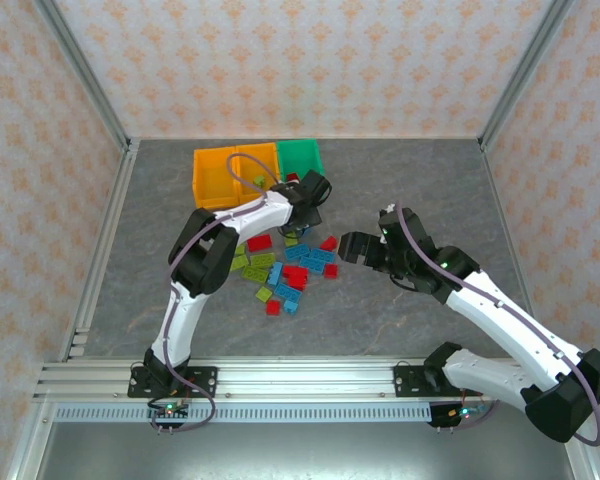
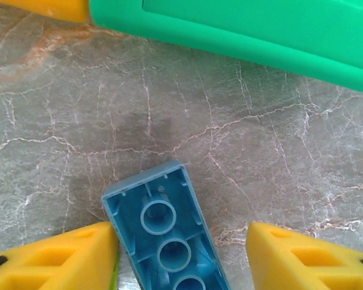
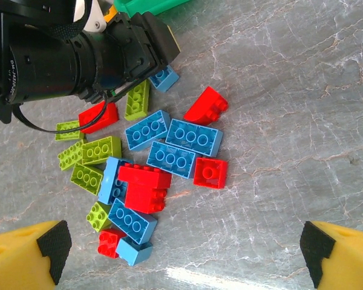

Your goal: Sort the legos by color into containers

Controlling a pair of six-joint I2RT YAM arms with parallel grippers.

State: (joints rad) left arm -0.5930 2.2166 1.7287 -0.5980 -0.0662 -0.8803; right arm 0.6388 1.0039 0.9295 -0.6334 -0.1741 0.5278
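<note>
Remote inspection, working outward from the arm bases.

1. The right gripper (image 3: 184, 251) hangs above the grey marble-patterned table (image 1: 410, 180), just right of the brick heap. Its yellow fingers stand wide apart with nothing between them.

2. The loose heap of small studded plastic bricks, red, blue and lime green (image 1: 298, 272), lies mid-table between the two arms. The pieces are jumbled and many touch or overlap. One red piece (image 3: 207, 106) sits at the far right edge of the heap.

3. The left gripper (image 2: 181, 235) is low over the table at the far edge of the heap, just in front of the bins. Its jaws are partly open around one blue rectangular plastic brick (image 2: 163, 235), which lies hollow side up. The brick rests against one finger and a clear gap remains to the other, so I record no firm hold.

4. Three open-topped plastic bins stand in a row at the far side. The two orange-yellow bins (image 1: 220, 170) are to the left and the green bin (image 1: 302, 155) to the right, directly beyond the left gripper.
</note>
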